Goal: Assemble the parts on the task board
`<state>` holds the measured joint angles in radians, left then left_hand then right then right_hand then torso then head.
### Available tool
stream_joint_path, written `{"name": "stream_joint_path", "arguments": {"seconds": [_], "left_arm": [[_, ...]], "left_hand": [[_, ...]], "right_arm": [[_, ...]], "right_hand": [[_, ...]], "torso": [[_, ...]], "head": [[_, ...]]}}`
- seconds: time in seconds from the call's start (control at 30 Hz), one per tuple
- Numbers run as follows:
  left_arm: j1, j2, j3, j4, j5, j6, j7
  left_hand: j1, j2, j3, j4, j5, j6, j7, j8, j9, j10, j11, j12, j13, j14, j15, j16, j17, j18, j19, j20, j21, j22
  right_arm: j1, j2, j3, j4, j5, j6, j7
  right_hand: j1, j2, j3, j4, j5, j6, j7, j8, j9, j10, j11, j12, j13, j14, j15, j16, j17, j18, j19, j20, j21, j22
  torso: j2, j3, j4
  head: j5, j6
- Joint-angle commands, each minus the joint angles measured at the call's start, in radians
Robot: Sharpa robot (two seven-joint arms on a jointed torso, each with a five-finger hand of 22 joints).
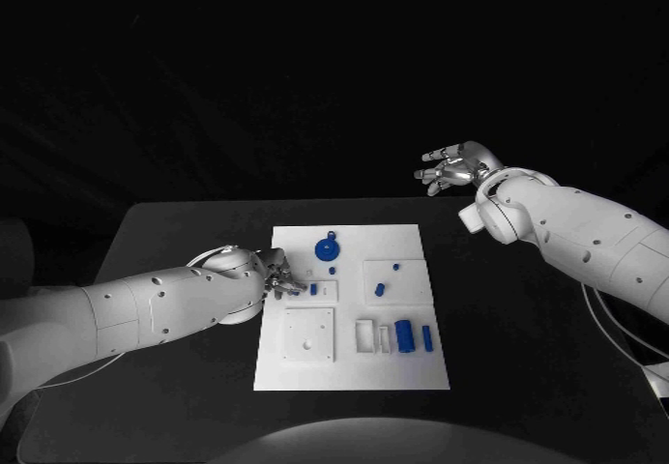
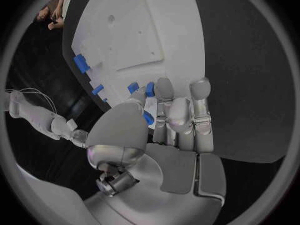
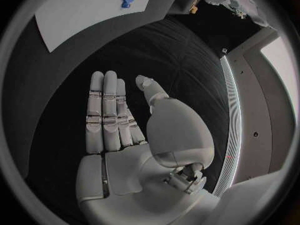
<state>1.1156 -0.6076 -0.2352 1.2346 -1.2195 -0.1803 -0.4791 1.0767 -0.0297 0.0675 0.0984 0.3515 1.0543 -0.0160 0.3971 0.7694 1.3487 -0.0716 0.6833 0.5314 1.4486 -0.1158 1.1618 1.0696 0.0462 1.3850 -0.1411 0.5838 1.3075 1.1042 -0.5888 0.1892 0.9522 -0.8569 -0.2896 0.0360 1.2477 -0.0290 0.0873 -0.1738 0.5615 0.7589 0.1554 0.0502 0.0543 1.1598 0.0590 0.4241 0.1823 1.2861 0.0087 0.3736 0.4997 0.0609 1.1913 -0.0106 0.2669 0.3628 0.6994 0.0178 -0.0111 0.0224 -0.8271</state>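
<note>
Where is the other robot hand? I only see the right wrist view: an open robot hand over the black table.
Observer: The left robot hand is at the left edge of the task board.
Operator: Is it holding a piece?
Observer: I cannot tell. The left wrist view shows a small blue part between its thumb and fingers.
Operator: Any more blue ones?
Observer: Yes, a bigger blue part lies beside a thinner one near the board's front right.

White arms (image 1: pixel 154 304), silver many-fingered hands (image 1: pixel 449 171).
</note>
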Motion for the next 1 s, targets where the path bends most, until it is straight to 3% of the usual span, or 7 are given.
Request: {"name": "stream_joint_path", "arguments": {"seconds": [0.03,0.57,1.0], "left_arm": [[-0.005,0.001,-0.004,-0.005,-0.006,0.025,-0.014],[-0.005,0.004,-0.004,-0.009,-0.006,0.032,-0.015],[-0.005,0.005,-0.004,-0.012,-0.006,0.024,-0.013]], "left_hand": [[-0.004,-0.012,-0.002,0.007,-0.005,0.000,0.005,-0.003,-0.001,-0.004,-0.001,0.005,0.002,0.002,-0.004,-0.004,0.000,-0.012,0.006,-0.001,-0.006,0.036],[-0.013,-0.080,0.031,0.087,-0.013,0.001,0.008,-0.001,0.004,-0.006,0.002,0.007,0.002,-0.001,-0.003,-0.006,-0.002,-0.011,0.004,0.001,-0.012,0.035],[-0.028,-0.082,0.035,0.111,-0.016,0.001,0.008,0.001,0.006,-0.006,0.002,0.007,0.002,-0.001,-0.002,-0.005,-0.001,-0.011,0.004,0.001,-0.012,0.035]], "right_arm": [[0.000,0.000,0.001,0.000,0.002,0.006,0.001],[-0.002,-0.001,0.001,-0.001,0.002,0.007,0.001],[-0.006,-0.001,0.001,-0.001,0.002,0.007,-0.001]], "right_hand": [[-0.007,-0.001,-0.002,0.003,0.006,-0.006,0.003,0.003,0.000,-0.008,-0.001,0.003,-0.001,-0.006,-0.001,-0.001,-0.001,-0.006,-0.006,-0.002,0.002,-0.001],[-0.006,-0.001,-0.002,0.002,0.005,-0.003,0.002,0.003,0.000,-0.008,-0.001,0.003,-0.002,-0.006,0.000,-0.002,-0.003,-0.006,-0.006,-0.002,0.002,-0.003],[-0.005,0.000,-0.001,0.001,0.006,-0.005,0.003,0.003,0.000,-0.008,0.000,0.002,-0.002,-0.006,0.000,-0.002,-0.004,-0.006,-0.006,-0.002,0.002,-0.005]], "torso": [[0.000,-0.0001,-0.0004],[0.000,0.0005,-0.0002],[0.000,0.0001,-0.0004]], "head": [[0.000,-0.002],[-0.001,-0.001],[-0.001,-0.002]]}}
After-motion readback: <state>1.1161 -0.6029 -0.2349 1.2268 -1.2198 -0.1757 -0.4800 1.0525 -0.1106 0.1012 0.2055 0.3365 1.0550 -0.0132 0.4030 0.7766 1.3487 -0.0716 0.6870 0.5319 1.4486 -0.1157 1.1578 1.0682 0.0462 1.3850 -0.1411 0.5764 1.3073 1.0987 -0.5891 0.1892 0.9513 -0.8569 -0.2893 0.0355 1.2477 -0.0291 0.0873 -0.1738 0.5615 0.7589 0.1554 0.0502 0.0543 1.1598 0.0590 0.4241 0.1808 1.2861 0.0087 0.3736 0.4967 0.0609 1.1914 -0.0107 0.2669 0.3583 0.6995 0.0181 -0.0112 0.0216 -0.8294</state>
